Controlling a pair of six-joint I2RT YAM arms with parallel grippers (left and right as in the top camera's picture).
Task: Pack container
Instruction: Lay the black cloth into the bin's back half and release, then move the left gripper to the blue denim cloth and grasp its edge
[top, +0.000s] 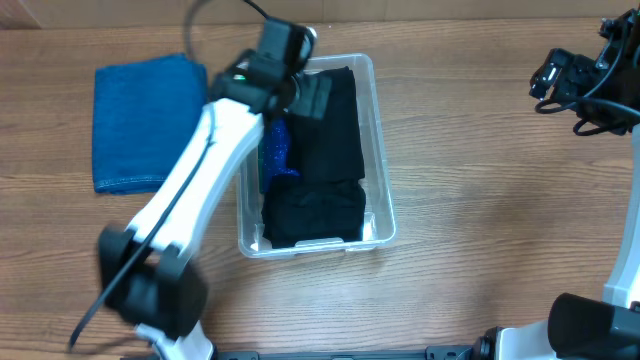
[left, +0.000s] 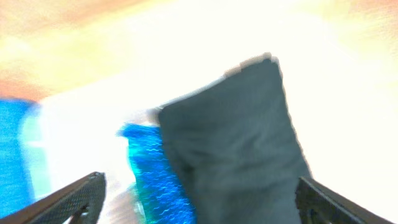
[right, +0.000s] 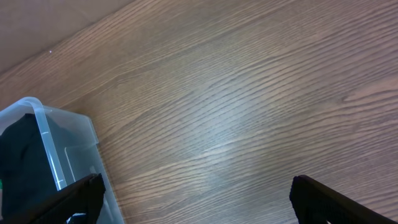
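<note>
The clear plastic container (top: 383, 150) sits at the table's middle. It holds two folded black cloths (top: 335, 120) and a bright blue cloth (top: 275, 150) along its left wall. My left gripper (top: 300, 85) hovers over the container's far end, open and empty. In the left wrist view a black cloth (left: 239, 149) and the blue cloth (left: 152, 177) lie below the open fingers (left: 199, 202). My right gripper (top: 560, 80) is at the far right, open and empty above bare wood (right: 199, 199). The container's corner (right: 62, 124) shows at the left of the right wrist view.
A folded blue towel (top: 145, 120) lies on the wooden table left of the container. The left arm's white link (top: 190, 190) crosses over the container's left side. The right arm's base (top: 600, 320) stands at the lower right.
</note>
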